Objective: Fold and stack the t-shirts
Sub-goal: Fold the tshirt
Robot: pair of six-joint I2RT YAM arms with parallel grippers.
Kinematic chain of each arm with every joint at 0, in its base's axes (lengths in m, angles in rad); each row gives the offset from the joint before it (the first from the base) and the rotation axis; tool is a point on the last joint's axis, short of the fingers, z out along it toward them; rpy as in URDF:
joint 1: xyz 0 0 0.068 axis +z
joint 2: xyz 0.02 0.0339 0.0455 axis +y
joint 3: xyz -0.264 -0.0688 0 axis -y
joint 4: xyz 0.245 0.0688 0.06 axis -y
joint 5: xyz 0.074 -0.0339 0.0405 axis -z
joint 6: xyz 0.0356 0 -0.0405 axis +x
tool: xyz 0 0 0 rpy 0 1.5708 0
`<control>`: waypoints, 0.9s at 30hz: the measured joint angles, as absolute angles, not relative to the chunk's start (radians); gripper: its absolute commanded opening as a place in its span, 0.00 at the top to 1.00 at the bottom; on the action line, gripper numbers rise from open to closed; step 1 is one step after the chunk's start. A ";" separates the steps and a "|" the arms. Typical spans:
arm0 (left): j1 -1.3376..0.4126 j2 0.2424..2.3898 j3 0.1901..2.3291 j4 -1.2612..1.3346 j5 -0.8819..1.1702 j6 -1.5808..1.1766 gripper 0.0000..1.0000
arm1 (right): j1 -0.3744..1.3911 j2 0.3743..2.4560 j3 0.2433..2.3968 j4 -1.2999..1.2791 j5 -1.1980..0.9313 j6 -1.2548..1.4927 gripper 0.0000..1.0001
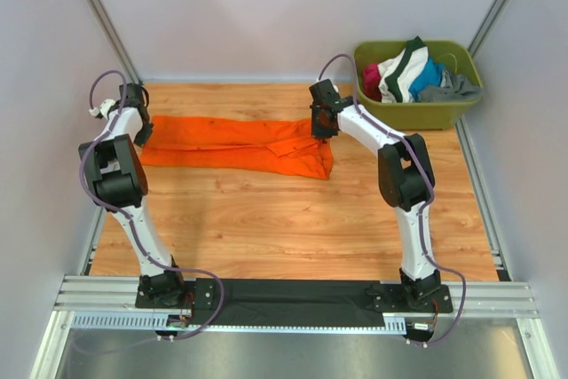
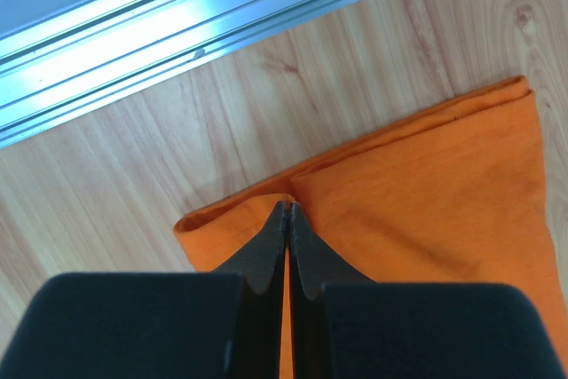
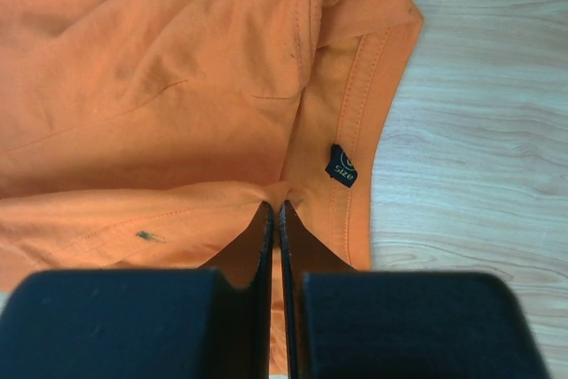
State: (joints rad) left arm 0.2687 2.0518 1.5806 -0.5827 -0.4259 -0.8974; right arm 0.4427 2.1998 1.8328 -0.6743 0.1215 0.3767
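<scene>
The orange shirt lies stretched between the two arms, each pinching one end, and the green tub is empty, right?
No. The green tub is not empty: the top view shows clothes piled in it. The rest holds: the orange shirt lies between the arms, left gripper and right gripper each pinching one end.

Place: robotics lab / enclosed test cell, not a home or shop.
Walls: plain pale panels (image 1: 266, 6) on 3 sides, no decor.
Frame: bare alu. struts (image 1: 98, 6) in the corners; slotted alu. rail (image 1: 497, 297) along near edge.
Rig: left arm (image 1: 120, 175) & right arm (image 1: 399, 166) bolted to black base plate (image 1: 293, 295).
Wiring: purple cables (image 1: 105, 74) run exposed.
Surface: wood-look table (image 1: 293, 219) boxed in by the frame.
</scene>
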 measured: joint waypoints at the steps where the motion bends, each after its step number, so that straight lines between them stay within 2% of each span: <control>1: 0.268 2.055 1.581 -0.579 -0.427 -0.891 1.00 | 0.443 2.204 1.834 -0.672 0.121 0.377 1.00; 11: 0.257 2.070 1.581 -0.541 -0.426 -0.858 1.00 | 0.443 2.224 1.834 -0.656 0.133 0.377 0.99; 13: 0.257 2.070 1.581 -0.533 -0.422 -0.848 0.99 | 0.443 2.225 1.836 -0.653 0.139 0.377 0.95; 16: 0.256 2.072 1.581 -0.527 -0.418 -0.828 0.85 | 0.443 2.230 1.845 -0.644 0.146 0.376 0.73; 17: 0.256 2.075 1.583 -0.529 -0.417 -0.819 0.65 | 0.443 2.233 1.850 -0.643 0.148 0.371 0.59; 19: 0.256 2.078 1.585 -0.527 -0.407 -0.794 0.52 | 0.442 2.241 1.866 -0.645 0.151 0.369 0.48; 20: 0.256 2.078 1.585 -0.525 -0.400 -0.784 0.39 | 0.442 2.242 1.872 -0.648 0.152 0.368 0.40; 23: 0.256 2.071 1.585 -0.511 -0.380 -0.752 0.27 | 0.442 2.242 1.902 -0.650 0.143 0.357 0.29; 25: 0.256 2.052 1.584 -0.508 -0.359 -0.728 0.21 | 0.442 2.238 1.924 -0.651 0.133 0.357 0.28; 26: 0.256 2.038 1.584 -0.506 -0.347 -0.723 0.17 | 0.441 2.234 1.933 -0.652 0.126 0.358 0.20; 27: 0.255 2.016 1.584 -0.506 -0.331 -0.714 0.15 | 0.441 2.225 1.938 -0.653 0.120 0.362 0.18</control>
